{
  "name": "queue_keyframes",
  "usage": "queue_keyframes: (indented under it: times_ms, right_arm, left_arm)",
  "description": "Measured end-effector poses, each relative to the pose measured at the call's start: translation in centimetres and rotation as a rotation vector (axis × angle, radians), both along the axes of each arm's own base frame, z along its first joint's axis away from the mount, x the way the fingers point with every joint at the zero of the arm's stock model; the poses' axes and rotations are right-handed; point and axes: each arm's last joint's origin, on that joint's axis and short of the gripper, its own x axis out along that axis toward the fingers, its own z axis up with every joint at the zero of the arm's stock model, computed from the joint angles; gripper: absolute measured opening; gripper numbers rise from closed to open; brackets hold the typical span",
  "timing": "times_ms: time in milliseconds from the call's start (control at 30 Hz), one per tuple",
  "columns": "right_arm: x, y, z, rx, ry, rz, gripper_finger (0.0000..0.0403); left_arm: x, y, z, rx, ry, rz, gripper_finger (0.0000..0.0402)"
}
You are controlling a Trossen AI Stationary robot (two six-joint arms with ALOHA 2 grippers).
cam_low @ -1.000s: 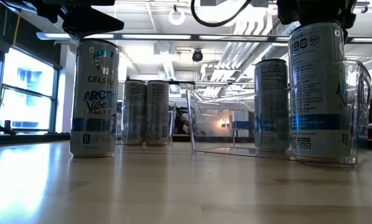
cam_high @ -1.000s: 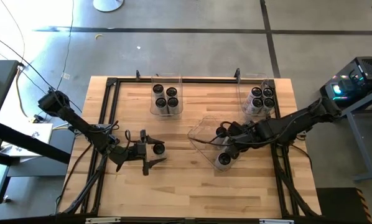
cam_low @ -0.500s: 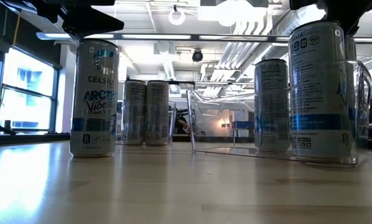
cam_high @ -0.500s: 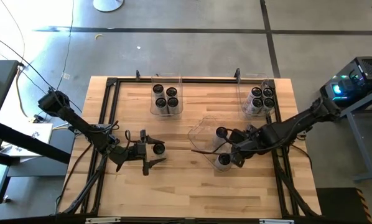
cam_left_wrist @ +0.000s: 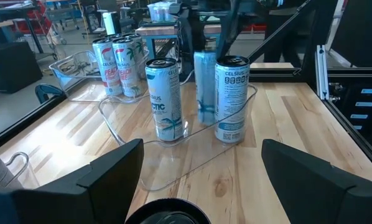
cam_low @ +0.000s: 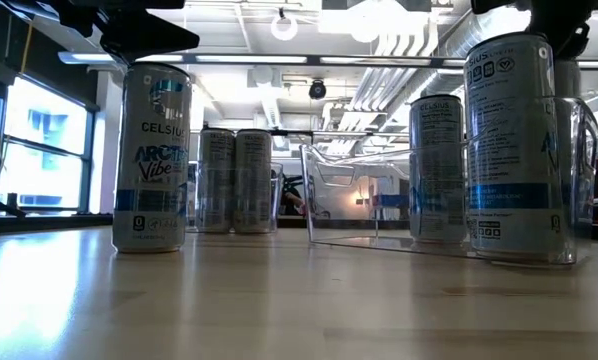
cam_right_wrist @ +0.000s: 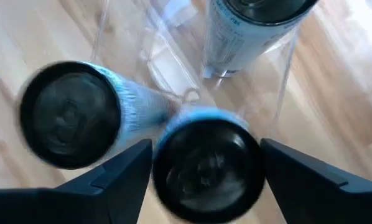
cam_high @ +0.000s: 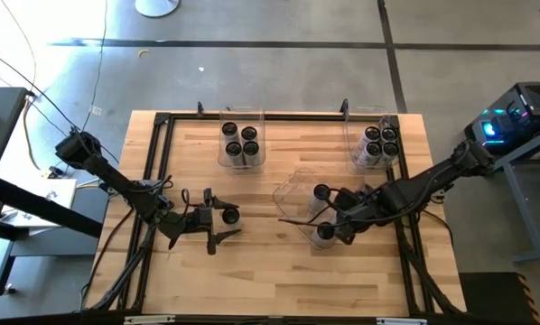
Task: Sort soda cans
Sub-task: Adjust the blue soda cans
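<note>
The right pincer (cam_high: 335, 226) gripped the top of a soda can (cam_right_wrist: 209, 163) in the clear bin (cam_high: 293, 191) at the worktop's (cam_high: 279, 280) middle. The left pincer (cam_high: 218, 224) sat wide open either side of a lone can (cam_high: 230, 217) on the left. Other cans (cam_high: 240, 142) filled two far bins.

Bright overhead light, window glare – wrist blur

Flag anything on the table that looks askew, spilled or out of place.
The middle clear bin sits skewed to the table edges, unlike the two far bins, which look square. One can stands loose outside any bin, between the left gripper's open fingers. No cans tipped.
</note>
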Motion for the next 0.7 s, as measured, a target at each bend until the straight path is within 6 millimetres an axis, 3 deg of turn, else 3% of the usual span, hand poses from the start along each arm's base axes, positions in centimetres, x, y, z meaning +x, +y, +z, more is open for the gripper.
queue_keyframes:
  times_ms: [500, 700]
  right_arm:
    - [0.2, -0.1, 0.1, 0.119, 0.034, -0.013, 0.0291]
    - [-0.4, -0.3, 2.4, 0.083, 0.054, -0.027, 0.0291]
  left_arm:
    - [0.0, 0.0, 0.0, 0.0, 0.0, 0.0, 0.0321]
    - [0.0, 0.0, 0.0, -0.001, 0.0, 0.0, 0.0321]
